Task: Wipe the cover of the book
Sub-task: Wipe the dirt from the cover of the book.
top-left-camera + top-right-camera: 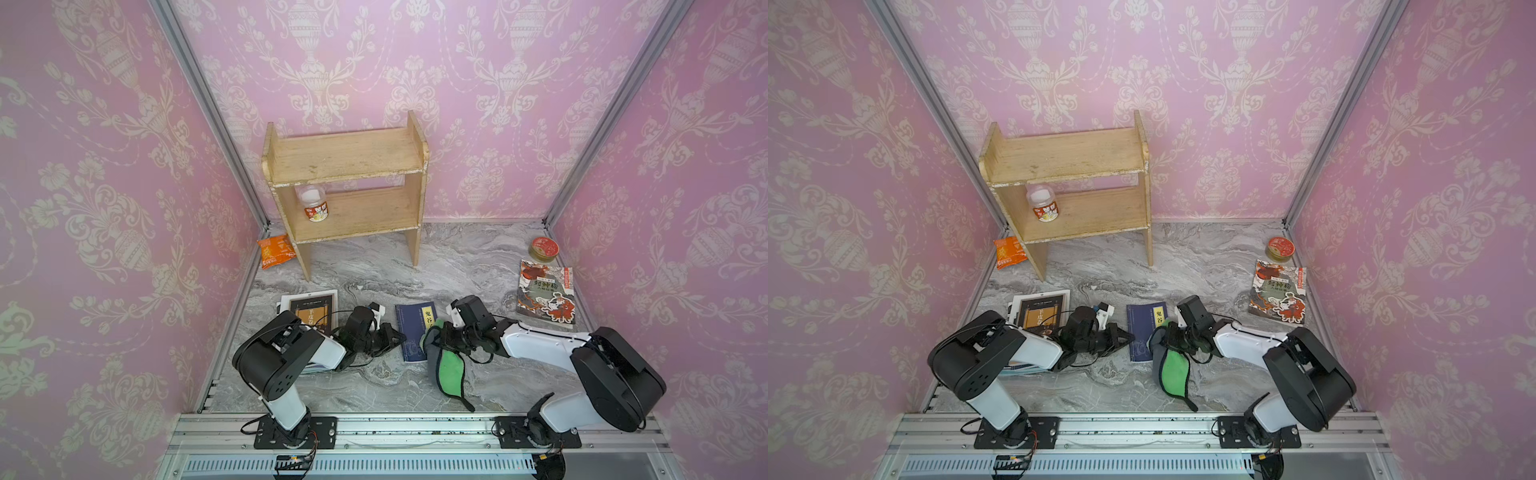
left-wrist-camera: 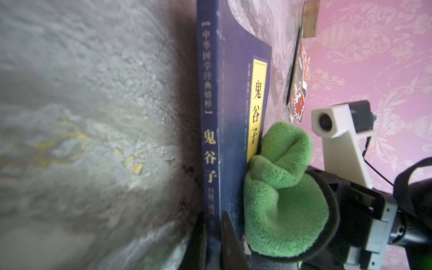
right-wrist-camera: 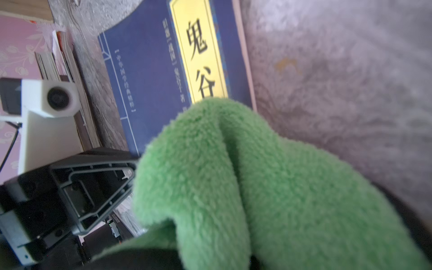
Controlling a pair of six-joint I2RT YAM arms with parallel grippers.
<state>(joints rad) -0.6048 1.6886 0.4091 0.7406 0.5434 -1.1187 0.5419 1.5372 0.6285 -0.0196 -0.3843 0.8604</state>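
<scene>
The blue book (image 1: 415, 330) lies flat, cover up, in the middle of the grey marbled tabletop (image 1: 374, 386), between the two arms. The left gripper (image 1: 397, 337) reaches in low from the left. The left wrist view shows its dark fingers (image 2: 230, 243) closed on the book's spine edge near its middle, one on the cover and one under it. The right gripper (image 1: 437, 338) is clamped shut on a green cloth (image 1: 451, 370) with a grey back and black trim. The bunched front of the cloth sits on the near right part of the cover, hiding the lower end of the yellow title label. The rest trails off the book onto the tabletop toward the front rail. Left of the book, a stack of books (image 1: 309, 307) lies partly under the left arm. An illustrated book (image 1: 546, 295) and a round red-lidded tin (image 1: 543, 248) lie close together at the far right. A wooden shelf (image 1: 345, 183) stands at the back with a jar (image 1: 316, 203) on its lower board, and an orange snack packet (image 1: 276, 251) lies beside its left leg
</scene>
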